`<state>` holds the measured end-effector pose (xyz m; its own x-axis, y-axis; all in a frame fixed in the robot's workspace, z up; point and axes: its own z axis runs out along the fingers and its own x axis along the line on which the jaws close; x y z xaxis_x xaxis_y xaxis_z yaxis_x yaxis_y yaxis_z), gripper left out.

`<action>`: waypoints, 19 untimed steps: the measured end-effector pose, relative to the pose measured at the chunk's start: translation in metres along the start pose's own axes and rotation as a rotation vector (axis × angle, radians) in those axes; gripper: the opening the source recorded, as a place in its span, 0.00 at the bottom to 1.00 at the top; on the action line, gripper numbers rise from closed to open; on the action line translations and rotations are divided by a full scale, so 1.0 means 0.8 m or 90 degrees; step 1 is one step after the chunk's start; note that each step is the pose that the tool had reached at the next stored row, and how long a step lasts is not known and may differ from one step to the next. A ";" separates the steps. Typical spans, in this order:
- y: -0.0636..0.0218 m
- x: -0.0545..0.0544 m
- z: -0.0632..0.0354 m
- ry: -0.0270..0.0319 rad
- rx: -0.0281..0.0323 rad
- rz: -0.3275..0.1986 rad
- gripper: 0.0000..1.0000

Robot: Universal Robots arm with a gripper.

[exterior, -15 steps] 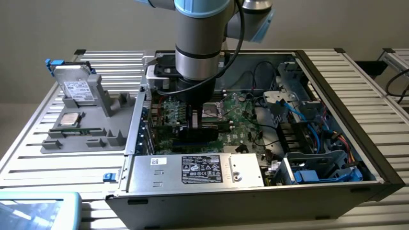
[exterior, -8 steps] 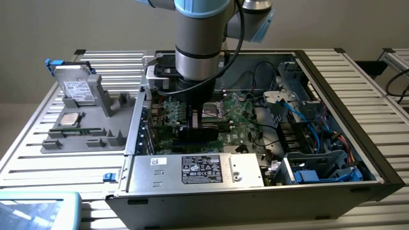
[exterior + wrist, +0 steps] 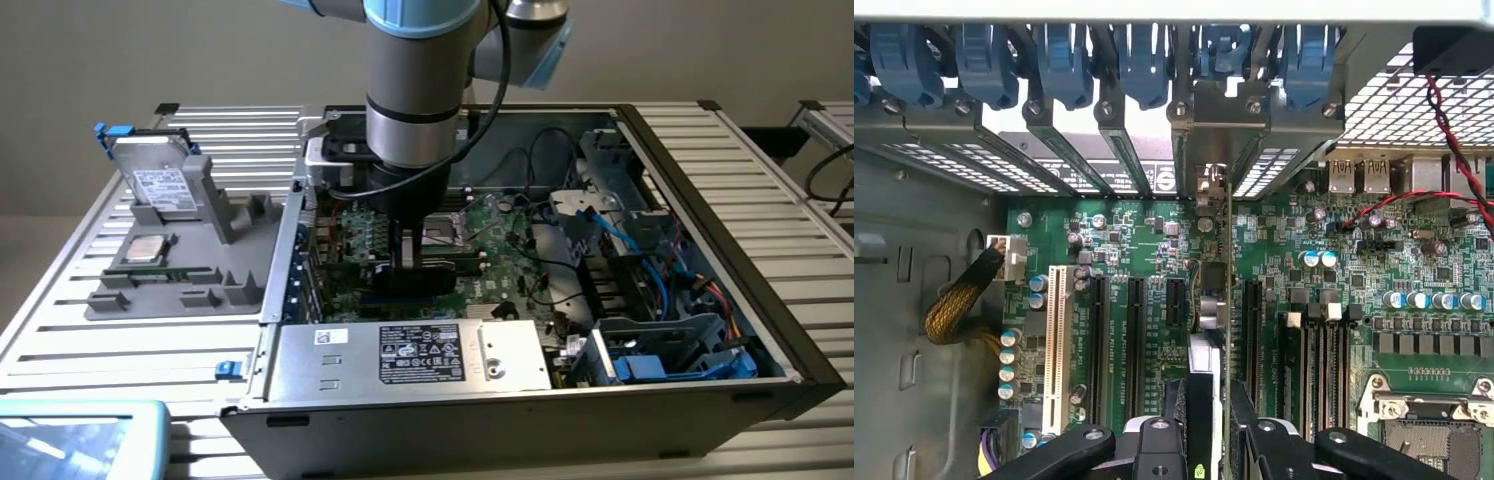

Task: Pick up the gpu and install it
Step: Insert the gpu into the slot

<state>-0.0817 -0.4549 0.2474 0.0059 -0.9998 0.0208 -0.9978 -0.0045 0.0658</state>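
We see the arm reaching down into the open computer case (image 3: pixel 694 250) | gripper (image 3: pixel 1221 440) closed on the gpu (image 3: pixel 1227 300), gripping its upper edge | gpu stands upright, edge-on, over the green motherboard (image 3: pixel 1144 250) among the black expansion slots, its silvery bracket at the rear slot openings below the blue clips (image 3: pixel 1144 60) | hard drive (image 3: pixel 160 185) rests on the grey tray (image 3: pixel 174 290) outside the case.
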 end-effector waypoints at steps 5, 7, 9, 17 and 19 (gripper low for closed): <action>0.000 0.000 0.001 0.0000 0.0000 0.000 0.28; 0.000 0.000 0.001 0.0000 0.0000 0.000 0.28; 0.000 0.000 0.002 0.0001 0.0000 0.000 0.28; 0.000 0.000 0.004 0.0001 -0.0001 0.000 0.28; 0.000 0.000 0.004 0.0001 -0.0001 0.000 0.28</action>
<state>-0.0817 -0.4549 0.2439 0.0059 -0.9998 0.0210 -0.9978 -0.0045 0.0658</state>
